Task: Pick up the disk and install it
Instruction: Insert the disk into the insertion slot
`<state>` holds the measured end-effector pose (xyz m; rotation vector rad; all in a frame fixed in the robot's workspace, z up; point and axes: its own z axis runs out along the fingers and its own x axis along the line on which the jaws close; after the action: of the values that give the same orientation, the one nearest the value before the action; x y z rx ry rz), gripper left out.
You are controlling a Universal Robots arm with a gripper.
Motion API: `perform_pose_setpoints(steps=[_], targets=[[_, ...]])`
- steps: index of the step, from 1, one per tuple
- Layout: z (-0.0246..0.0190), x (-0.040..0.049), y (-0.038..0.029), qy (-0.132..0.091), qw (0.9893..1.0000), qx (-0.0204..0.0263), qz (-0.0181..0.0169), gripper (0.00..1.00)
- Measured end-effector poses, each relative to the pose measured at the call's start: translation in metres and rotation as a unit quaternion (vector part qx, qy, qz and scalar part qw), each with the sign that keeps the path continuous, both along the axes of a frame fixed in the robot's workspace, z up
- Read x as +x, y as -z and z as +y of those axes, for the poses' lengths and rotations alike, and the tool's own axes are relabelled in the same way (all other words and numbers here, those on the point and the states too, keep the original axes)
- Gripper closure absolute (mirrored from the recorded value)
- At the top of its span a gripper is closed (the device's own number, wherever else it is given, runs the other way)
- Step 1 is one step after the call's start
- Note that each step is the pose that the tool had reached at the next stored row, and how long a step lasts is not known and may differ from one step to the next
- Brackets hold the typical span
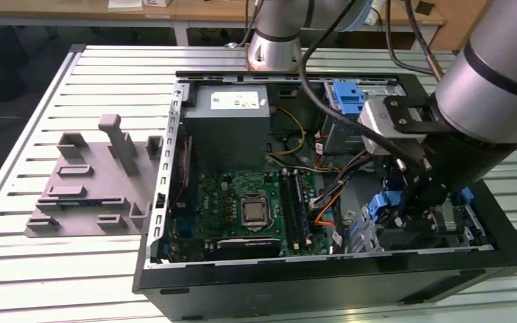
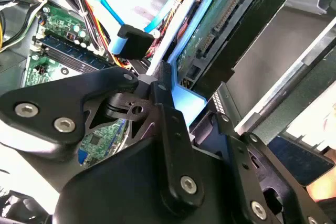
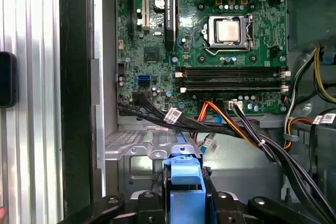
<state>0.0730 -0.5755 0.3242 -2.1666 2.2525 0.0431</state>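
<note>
The end effector (image 3: 186, 204) grips the disk (image 2: 210, 40) by its blue carrier (image 3: 186, 174) — long axis pointing straight ahead of it — at the near corner of the case (image 1: 312, 282), the exterior view's right.

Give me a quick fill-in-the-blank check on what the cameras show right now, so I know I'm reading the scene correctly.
1. The gripper is shut on the disk, gripping its ____ plastic carrier.
2. The grey fixture lies on the table at the exterior view's ____ of the computer case.
3. The motherboard inside the case is ____ in colour.
Missing words: blue; left; green.
</note>
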Motion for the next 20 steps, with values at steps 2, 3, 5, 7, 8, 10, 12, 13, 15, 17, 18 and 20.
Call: perform_pose_setpoints(steps=[2,3,5,7,8,10,12,13,15,17,18,20], targets=[[-0.0001,0.0000,-0.0069,0.000,1.0000,0.0010,-0.0002,0.62],[-0.0001,0.0000,-0.0112,0.000,1.0000,0.0008,-0.0001,0.62],[-0.0001,-0.0001,-0.0175,0.000,1.0000,0.0006,-0.0001,0.56],[-0.0001,-0.0001,-0.0183,0.000,1.0000,0.0009,-0.0001,0.56],[0.0000,-0.0001,-0.0183,0.000,1.0000,0.0011,-0.0001,0.56],[0.0000,-0.0001,-0.0183,0.000,1.0000,0.0011,-0.0001,0.56],[0.0000,-0.0001,-0.0184,0.000,1.0000,0.0011,-0.0001,0.56],[0.0000,-0.0001,-0.0184,0.000,1.0000,0.0012,-0.0001,0.56],[0.0000,-0.0001,-0.0184,0.000,1.0000,0.0013,-0.0001,0.56],[0.0000,-0.0001,-0.0185,0.000,1.0000,0.0014,-0.0001,0.56],[0.0000,-0.0001,-0.0184,0.000,1.0000,0.0014,-0.0001,0.56],[0.0000,-0.0001,-0.0185,0.000,1.0000,0.0015,-0.0001,0.56]])
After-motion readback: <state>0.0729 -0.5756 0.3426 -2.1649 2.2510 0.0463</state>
